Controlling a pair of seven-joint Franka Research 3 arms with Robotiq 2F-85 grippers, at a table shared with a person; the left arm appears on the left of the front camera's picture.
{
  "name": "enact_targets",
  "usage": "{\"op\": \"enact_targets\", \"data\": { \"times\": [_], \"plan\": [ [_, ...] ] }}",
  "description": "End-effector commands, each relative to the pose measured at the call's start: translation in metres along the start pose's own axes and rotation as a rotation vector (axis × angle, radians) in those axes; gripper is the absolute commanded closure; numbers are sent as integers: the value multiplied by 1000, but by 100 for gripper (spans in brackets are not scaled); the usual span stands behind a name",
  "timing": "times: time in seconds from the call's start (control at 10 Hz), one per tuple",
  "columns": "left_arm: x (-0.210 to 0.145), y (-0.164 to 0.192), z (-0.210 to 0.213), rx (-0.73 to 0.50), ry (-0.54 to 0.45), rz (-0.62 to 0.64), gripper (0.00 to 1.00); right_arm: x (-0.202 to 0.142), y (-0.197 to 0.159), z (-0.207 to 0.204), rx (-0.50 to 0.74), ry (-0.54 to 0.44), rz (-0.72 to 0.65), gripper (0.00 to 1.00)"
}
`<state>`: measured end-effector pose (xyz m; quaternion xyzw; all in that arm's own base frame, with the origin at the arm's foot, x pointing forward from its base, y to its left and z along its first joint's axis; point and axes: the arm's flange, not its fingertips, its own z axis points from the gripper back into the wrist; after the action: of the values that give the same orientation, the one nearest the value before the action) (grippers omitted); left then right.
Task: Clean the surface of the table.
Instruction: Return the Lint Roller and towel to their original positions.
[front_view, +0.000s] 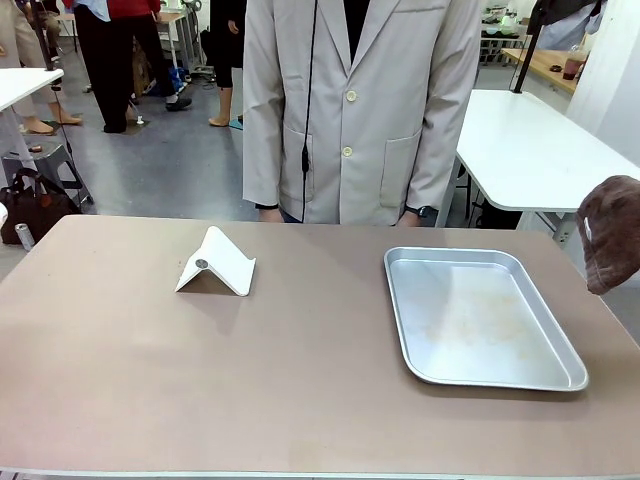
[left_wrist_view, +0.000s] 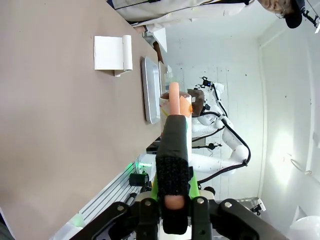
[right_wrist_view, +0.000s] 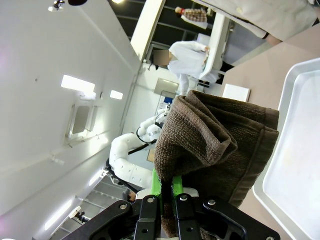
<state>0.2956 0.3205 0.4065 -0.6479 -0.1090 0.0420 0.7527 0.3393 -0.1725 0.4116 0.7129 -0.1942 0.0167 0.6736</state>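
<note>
Front view: right fingers (right_wrist_view: 167, 192) clamp brown cloth (front_view: 612, 245) past table (front_view: 300, 380) edge (left fingers (left_wrist_view: 172, 150) pinch a brush (left_wrist_view: 173, 165)).

readable text: none in any view
table (front_view: 300, 390): bare top, no print or label
tray (front_view: 480, 318): plain metal, no marks or brand
white folded stand (front_view: 216, 263): no lettering; small dark round spot, not readable
person's coat (front_view: 360, 100): plain, no badge or writing
</note>
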Motion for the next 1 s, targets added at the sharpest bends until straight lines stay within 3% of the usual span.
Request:
{"op": "enact_targets", "data": {
  "times": [0.0, 0.4, 0.5, 0.9],
  "plan": [
    [-5, -2, -4, -2, -3, -5, 78, 0, 4, -1, 10, -7, 10, 91],
    [-1, 1, -1, -2, 0, 2, 78, 0, 0, 0, 0, 0, 0, 91],
    [9, -11, -18, 3, 53, 4, 78, -3, 8, -11, -38, -54, -4, 91],
    [31, -76, -123, 109, 285, 2, 78, -1, 28, -119, -30, 122, 130, 91]
  ]
}}
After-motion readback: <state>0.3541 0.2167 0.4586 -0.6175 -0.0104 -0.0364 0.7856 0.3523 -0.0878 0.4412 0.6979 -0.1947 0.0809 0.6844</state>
